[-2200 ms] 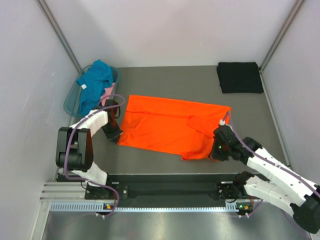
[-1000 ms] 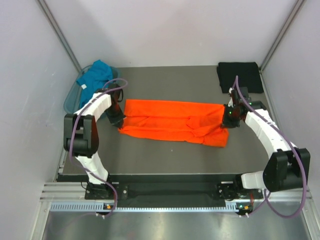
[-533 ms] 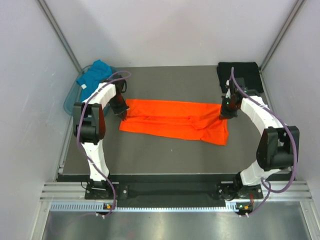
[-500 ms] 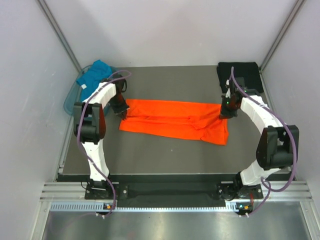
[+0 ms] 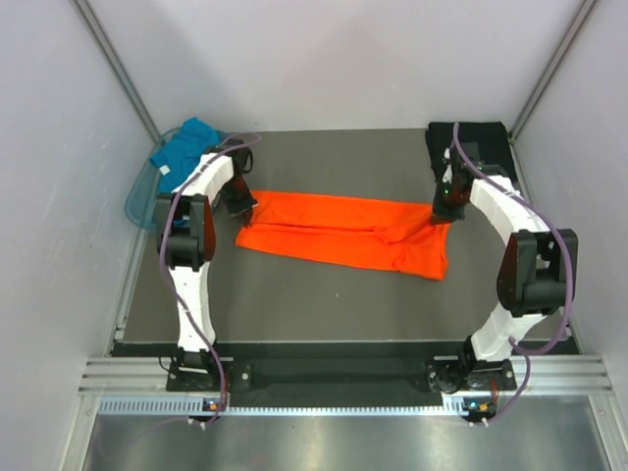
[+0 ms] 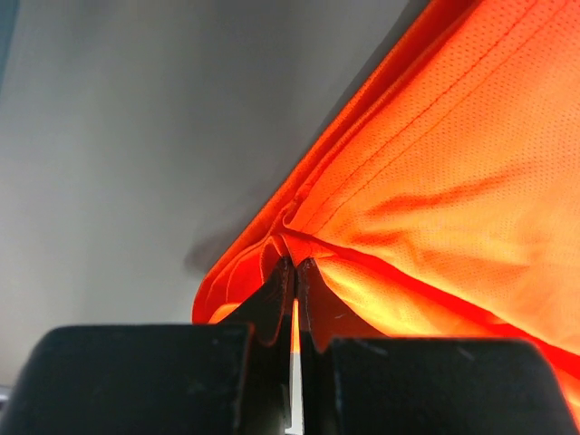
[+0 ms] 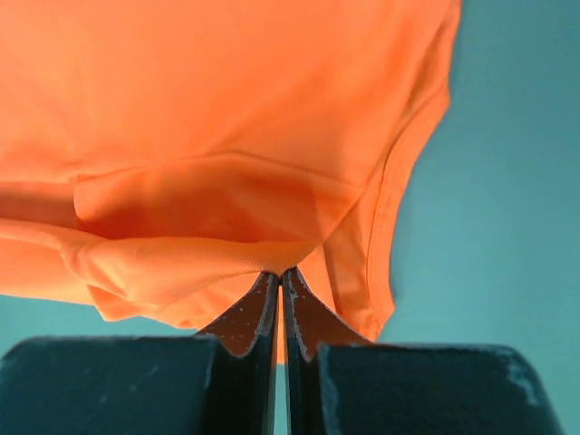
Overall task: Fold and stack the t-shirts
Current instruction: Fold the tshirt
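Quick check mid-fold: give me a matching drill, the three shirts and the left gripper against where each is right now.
1. orange t-shirt
2. black t-shirt
3. teal t-shirt
4. left gripper

a. lying in the far right corner
b. in the basket, far left
c. stretched across the middle
d. shut on the orange t-shirt's left end

Pairs: 1-c, 2-a, 3-b, 4-d

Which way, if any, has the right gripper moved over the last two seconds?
Yes. The right gripper, shut on the orange t-shirt, moved up the overhead view, ending close to the folded black t-shirt.
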Tool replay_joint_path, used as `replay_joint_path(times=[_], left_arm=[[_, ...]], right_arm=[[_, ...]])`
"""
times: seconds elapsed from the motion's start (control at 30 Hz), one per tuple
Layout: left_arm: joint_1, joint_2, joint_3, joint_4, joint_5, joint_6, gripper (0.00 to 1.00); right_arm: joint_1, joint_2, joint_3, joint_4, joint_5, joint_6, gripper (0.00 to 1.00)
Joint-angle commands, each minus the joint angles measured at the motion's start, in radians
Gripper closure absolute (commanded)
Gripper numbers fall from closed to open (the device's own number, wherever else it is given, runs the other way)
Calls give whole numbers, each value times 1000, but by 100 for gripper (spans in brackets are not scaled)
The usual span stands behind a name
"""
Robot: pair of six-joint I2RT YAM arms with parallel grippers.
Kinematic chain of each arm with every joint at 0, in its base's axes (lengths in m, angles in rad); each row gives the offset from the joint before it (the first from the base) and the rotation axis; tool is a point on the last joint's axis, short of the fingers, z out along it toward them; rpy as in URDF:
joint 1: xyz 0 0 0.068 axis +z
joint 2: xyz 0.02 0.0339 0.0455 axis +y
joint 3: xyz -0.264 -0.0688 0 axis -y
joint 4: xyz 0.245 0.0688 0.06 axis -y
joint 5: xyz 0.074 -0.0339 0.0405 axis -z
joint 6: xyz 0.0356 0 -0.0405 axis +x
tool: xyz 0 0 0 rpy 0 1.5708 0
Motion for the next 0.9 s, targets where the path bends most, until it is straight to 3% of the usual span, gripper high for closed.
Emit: replay_joint_path(times=[0.0, 0.87], left_arm=[[-1, 27, 71, -37, 4, 21, 100], [-1, 59, 155, -4, 4, -2, 100]], right_arm=[[-18, 24, 65, 26, -2, -14, 100], [-25, 144, 137, 28, 12, -18, 100]])
